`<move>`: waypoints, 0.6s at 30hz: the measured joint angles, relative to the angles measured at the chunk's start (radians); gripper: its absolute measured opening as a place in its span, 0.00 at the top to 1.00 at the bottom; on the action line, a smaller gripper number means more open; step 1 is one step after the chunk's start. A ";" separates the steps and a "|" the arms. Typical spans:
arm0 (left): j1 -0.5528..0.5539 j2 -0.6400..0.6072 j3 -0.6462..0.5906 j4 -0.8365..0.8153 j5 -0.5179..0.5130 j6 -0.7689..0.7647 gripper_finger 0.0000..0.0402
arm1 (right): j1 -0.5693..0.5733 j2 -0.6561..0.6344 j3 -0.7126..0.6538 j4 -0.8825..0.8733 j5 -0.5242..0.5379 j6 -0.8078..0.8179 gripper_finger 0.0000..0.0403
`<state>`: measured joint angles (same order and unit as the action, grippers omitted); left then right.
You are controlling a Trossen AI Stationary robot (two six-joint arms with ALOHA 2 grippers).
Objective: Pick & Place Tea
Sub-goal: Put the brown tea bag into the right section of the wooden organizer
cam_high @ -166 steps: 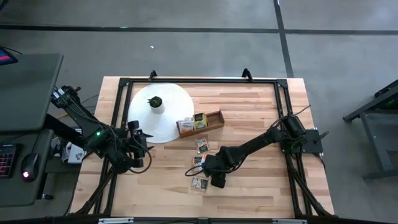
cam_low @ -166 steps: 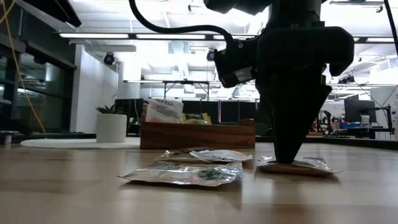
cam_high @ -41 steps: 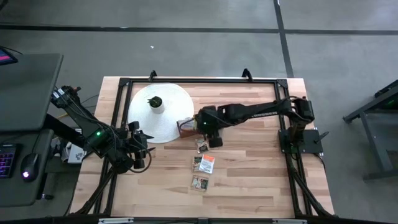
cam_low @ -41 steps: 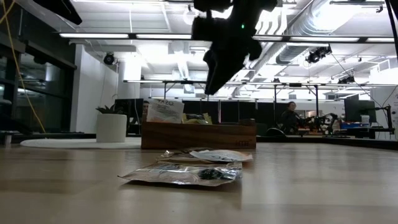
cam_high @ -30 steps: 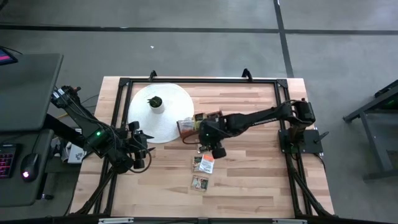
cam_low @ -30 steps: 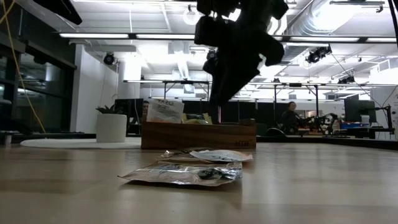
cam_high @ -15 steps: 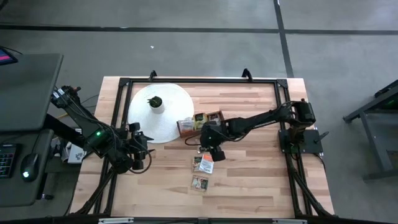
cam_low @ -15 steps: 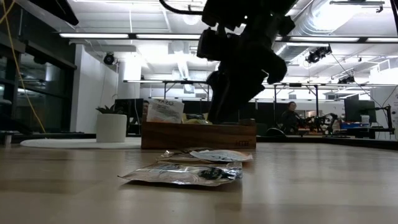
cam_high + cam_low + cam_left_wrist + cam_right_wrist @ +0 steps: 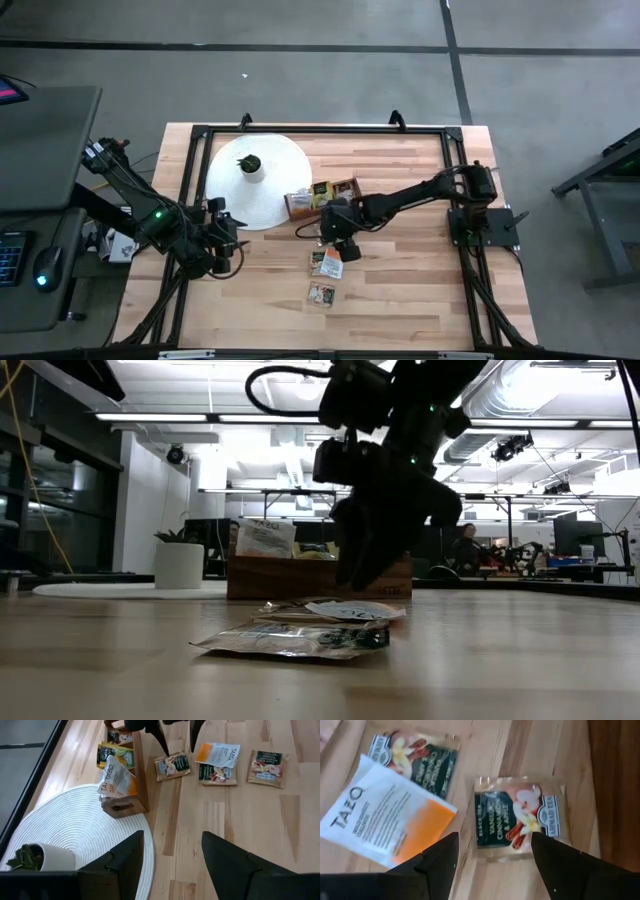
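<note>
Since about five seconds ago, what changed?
The right gripper carried a sachet from the near table to the wooden box, released it, and now descends open over the vanilla sachet. Left gripper, white mat and the other loose sachets unchanged.

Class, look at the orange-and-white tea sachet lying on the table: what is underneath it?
The orange-and-white sachet overlaps a dark sachet with a flower picture. That one's covered part cannot be seen, and whether anything else lies beneath is hidden.

sachets [image 9: 327, 263] before box [image 9: 322, 196], beside disc [image 9: 258, 180]
</note>
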<state>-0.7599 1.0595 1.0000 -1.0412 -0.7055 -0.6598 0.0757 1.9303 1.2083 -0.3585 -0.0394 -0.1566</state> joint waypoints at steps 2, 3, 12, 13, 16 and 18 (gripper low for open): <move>0.000 0.000 0.000 0.001 0.004 0.000 0.51 | 0.000 0.014 0.000 -0.001 -0.004 0.000 0.39; 0.000 0.000 0.000 0.000 0.006 0.000 0.51 | 0.000 0.022 0.000 -0.001 -0.002 -0.001 0.39; 0.000 0.000 0.000 0.000 0.030 -0.003 0.51 | 0.000 0.071 0.005 0.017 -0.003 0.001 0.40; 0.000 0.000 0.000 0.000 0.034 -0.003 0.51 | 0.000 0.075 0.005 0.015 -0.003 0.007 0.41; 0.000 0.000 0.000 0.000 0.042 -0.003 0.51 | 0.000 0.095 0.006 0.005 0.000 0.024 0.45; 0.000 0.000 0.000 0.000 0.043 -0.004 0.51 | 0.000 0.105 0.007 -0.002 0.002 0.025 0.48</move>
<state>-0.7598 1.0595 1.0000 -1.0409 -0.6621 -0.6633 0.0757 2.0351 1.2149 -0.3603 -0.0373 -0.1318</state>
